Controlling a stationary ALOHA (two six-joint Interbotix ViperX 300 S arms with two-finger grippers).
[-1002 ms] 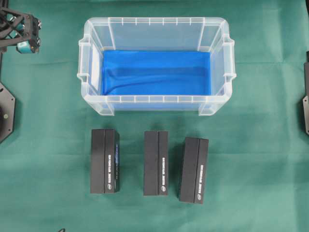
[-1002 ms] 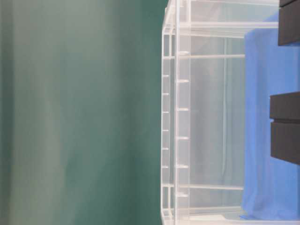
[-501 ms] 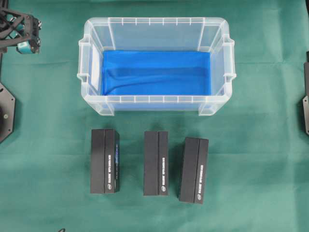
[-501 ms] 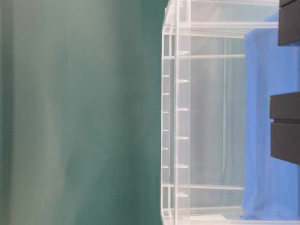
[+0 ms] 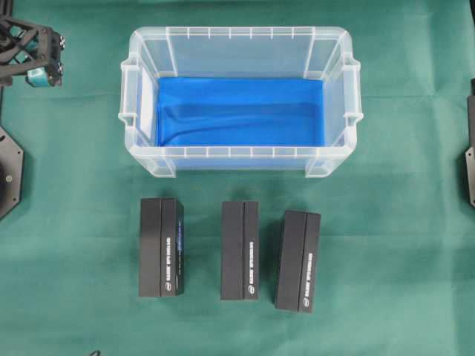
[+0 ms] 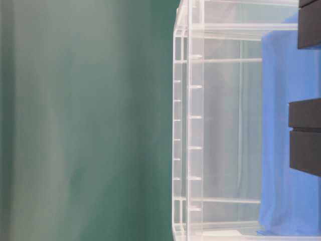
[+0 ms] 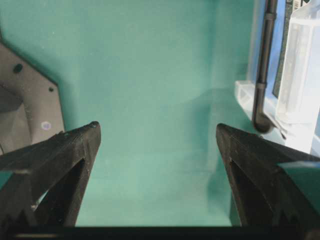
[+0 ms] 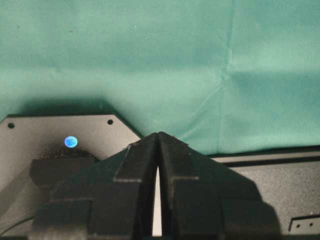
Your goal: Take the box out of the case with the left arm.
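Note:
The clear case [image 5: 237,152] stands at the back middle of the green cloth. Only its blue lining [image 5: 241,111] shows inside; no box is in it. Three black boxes [image 5: 161,247] [image 5: 240,250] [image 5: 297,251] lie side by side on the cloth in front of the case. My left gripper [image 5: 43,61] hangs open and empty at the far left, clear of the case. In the left wrist view its jaws [image 7: 156,132] stand wide apart over bare cloth, with the case wall [image 7: 300,75] at the right. My right gripper [image 8: 159,134] is shut and empty over its own base.
Black arm base plates sit at the left edge [image 5: 9,170] and the right edge [image 5: 469,156]. The table-level view shows the case's ribbed wall [image 6: 195,115] and two box ends [image 6: 306,143] [image 6: 309,25] at its right.
My left gripper has shifted very slightly at the far left. The case, the boxes and the right arm have not moved.

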